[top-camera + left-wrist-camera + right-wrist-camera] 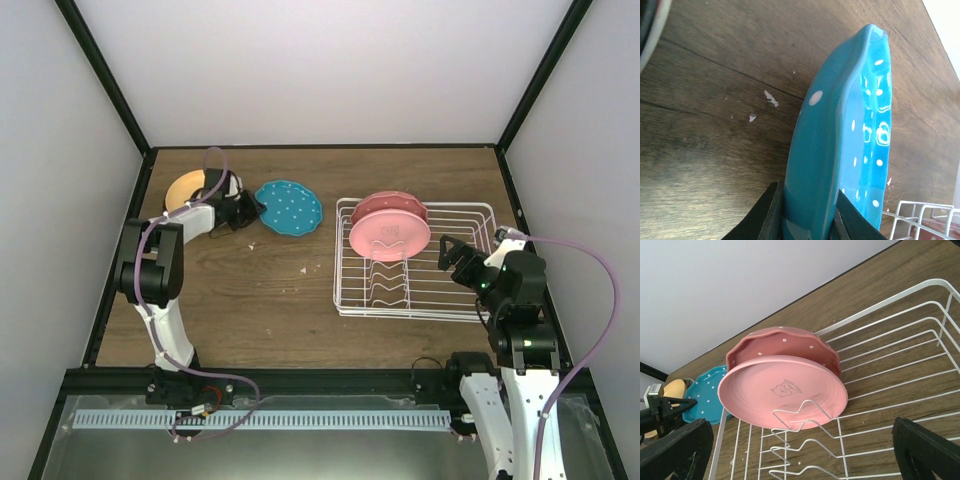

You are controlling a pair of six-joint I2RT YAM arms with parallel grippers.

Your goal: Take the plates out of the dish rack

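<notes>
Our left fingers point(762, 217) pinch the teal plate point(850, 140) near the counter point(715, 125)'s far edge. Our right fingers point(927, 450) are spread wide and empty. Next we let go gently.

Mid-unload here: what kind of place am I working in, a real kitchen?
Probably a lab test booth, not a kitchen: blank white walls in a black frame enclose a wood-look table holding a dish rack and plates.

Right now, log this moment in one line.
left gripper: shut on teal plate | right gripper: open | dish rack: two pink plates
</notes>
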